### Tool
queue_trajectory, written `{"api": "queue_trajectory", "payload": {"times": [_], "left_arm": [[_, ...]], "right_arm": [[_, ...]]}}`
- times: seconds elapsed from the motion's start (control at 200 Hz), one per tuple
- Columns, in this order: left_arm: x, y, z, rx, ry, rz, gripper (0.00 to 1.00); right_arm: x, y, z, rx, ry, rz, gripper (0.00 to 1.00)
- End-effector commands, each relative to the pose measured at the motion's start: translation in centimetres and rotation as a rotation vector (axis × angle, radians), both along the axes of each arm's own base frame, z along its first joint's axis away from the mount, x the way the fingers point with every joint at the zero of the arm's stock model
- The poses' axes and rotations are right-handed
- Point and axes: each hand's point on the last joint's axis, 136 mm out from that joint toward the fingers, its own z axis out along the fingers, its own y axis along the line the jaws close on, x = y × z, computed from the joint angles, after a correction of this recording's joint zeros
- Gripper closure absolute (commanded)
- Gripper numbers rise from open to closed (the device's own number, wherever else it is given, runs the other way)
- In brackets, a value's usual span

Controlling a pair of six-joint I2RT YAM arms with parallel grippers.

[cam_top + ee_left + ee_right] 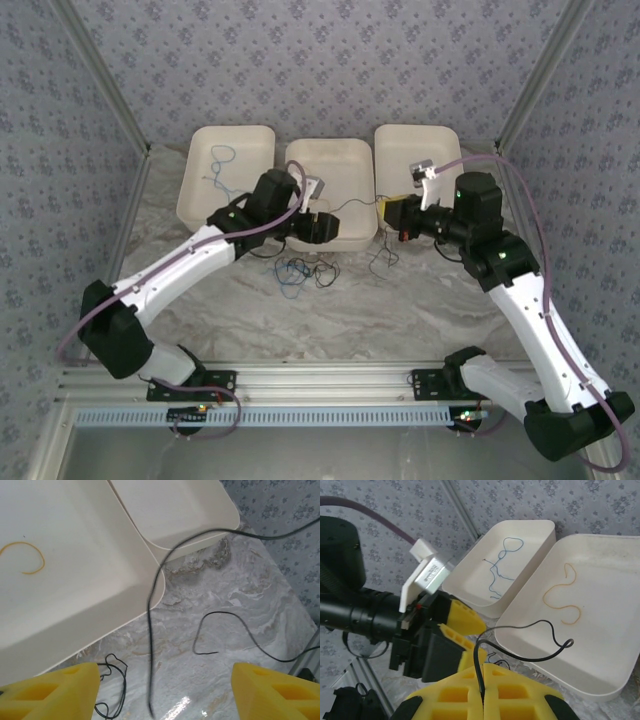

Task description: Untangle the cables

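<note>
Marbled tabletop (400,310) is stretching away from the arm bases, and a small tangle (300,270) of blue and black cords is lying on it just ahead of the left arm, near the trays.

Above that heap, the left gripper (165,680) is standing partly open and gripping nothing. A black cable (149,645) is dangling loose in the gap between its yellow fingers, touching neither. To its right, the right gripper (482,677) is clamped fully shut on that same black strand. From the pinch, the cord is rising and looping over the near rim of the middle tray (610,645).

Farther back, a yellow-tan cable (565,597) is lying alone in the middle tray and a blue cable (222,165) is lying in the left tray (250,140). The right tray (415,145) is sitting behind the right wrist, and flowered wallpaper is closing the scene.

The step looks like catching the free end of the black strand, already clear of the heap, with the left gripper. Doing it well probably means the right claw keeping steady while the left one is closing low on the cord. The loop may snag on the tray rim, so it is worth watching. With blue and tan sorted, the right tray seems the likely place for it.
</note>
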Motion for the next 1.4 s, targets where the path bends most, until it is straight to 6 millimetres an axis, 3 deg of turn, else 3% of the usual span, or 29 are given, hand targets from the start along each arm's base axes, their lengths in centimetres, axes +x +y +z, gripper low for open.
{"api": "queue_trajectory", "payload": {"times": [0.0, 0.105, 0.25, 0.355, 0.42, 0.515, 0.535, 0.635, 0.745, 0.844, 0.914, 1.019, 1.079, 1.199, 1.294, 1.354, 1.394], "left_arm": [[1.6, 0.4, 0.1, 0.069, -0.076, 0.021, 0.3], [2.1, -0.5, -0.4, 0.048, -0.06, -0.012, 0.32], [0.7, -3.1, -0.9, -0.005, -0.007, -0.136, 0.37], [0.3, -3.3, -0.9, -0.03, -0.002, -0.146, 0.4], [0.8, -2.9, -1.2, -0.003, -0.005, -0.115, 0.55], [2.4, -1.4, -1.2, 0.067, -0.043, -0.012, 0.94], [2.9, -1.0, -0.8, 0.074, -0.061, 0.016, 1.0], [4.5, 0.7, 2.7, 0.072, -0.154, 0.139, 1.0], [5.5, 2.5, 9.0, 0.031, -0.268, 0.235, 1.0], [5.8, 3.0, 13.7, -0.008, -0.321, 0.25, 1.0], [6.1, 2.7, 14.6, 0.011, -0.316, 0.239, 1.0], [6.4, 2.7, 13.0, 0.058, -0.282, 0.244, 1.0], [6.4, 3.3, 10.9, 0.101, -0.246, 0.268, 1.0], [5.7, 4.8, 6.0, 0.159, -0.177, 0.32, 1.0], [4.7, 6.9, 3.7, 0.178, -0.16, 0.387, 1.0], [4.2, 8.6, 3.6, 0.185, -0.172, 0.446, 1.0], [4.1, 9.6, 4.1, 0.186, -0.186, 0.477, 1.0]], "right_arm": [[-0.9, 0.9, 0.7, 0.036, -0.012, 0.058, 1.0], [-1.1, 1.0, 0.4, 0.038, -0.007, 0.058, 1.0], [-1.1, 0.7, 0.0, 0.027, -0.006, 0.042, 1.0], [-1.2, 0.7, 0.0, 0.026, -0.008, 0.042, 1.0], [-1.2, 0.6, 0.0, 0.026, -0.011, 0.04, 1.0], [-1.2, 0.4, 0.0, 0.02, -0.011, 0.03, 1.0], [-1.2, 0.3, -0.1, 0.015, -0.009, 0.026, 1.0], [-0.9, -0.6, -0.9, -0.025, 0.001, -0.017, 1.0], [-0.3, -2.2, -2.7, -0.102, 0.028, -0.104, 1.0], [0.4, -3.2, -6.2, -0.171, 0.115, -0.163, 1.0], [0.7, -3.2, -9.3, -0.214, 0.208, -0.176, 1.0], [1.1, -2.7, -13.5, -0.277, 0.28, -0.188, 1.0], [1.2, -2.2, -15.9, -0.305, 0.318, -0.183, 1.0], [1.4, -0.7, -20.1, -0.346, 0.391, -0.154, 0.89], [1.2, 0.6, -21.4, -0.372, 0.396, -0.12, 0.82], [1.1, 1.1, -21.2, -0.376, 0.379, -0.109, 0.81], [1.1, 1.4, -21.0, -0.371, 0.37, -0.103, 0.85]]}}
